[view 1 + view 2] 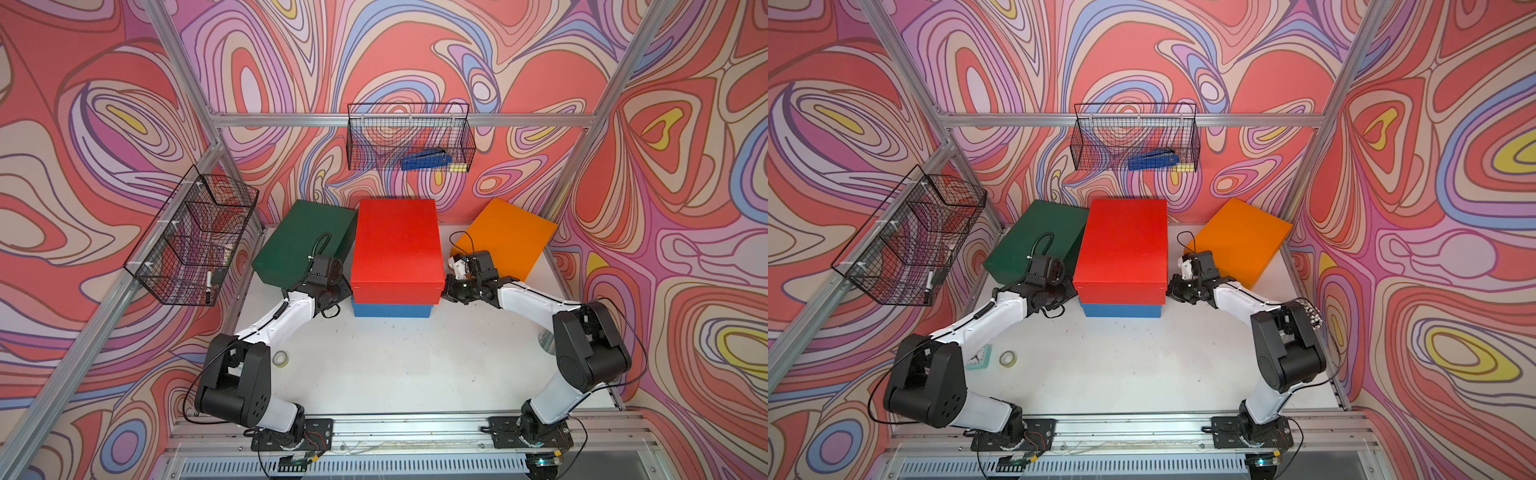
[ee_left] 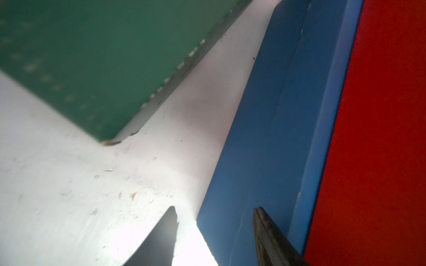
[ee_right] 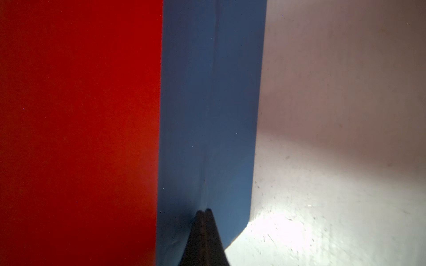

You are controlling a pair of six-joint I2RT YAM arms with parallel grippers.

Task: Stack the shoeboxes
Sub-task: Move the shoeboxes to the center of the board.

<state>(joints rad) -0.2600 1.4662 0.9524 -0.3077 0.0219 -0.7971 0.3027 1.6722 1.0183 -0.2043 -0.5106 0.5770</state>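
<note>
Status: red shoebox point(image 1: 397, 245) on blue shoebox point(image 1: 392, 311) | right gripper point(image 3: 204, 210) — closed

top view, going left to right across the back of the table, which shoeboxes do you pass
dark green shoebox → red shoebox, sitting on the blue shoebox → orange shoebox
</note>
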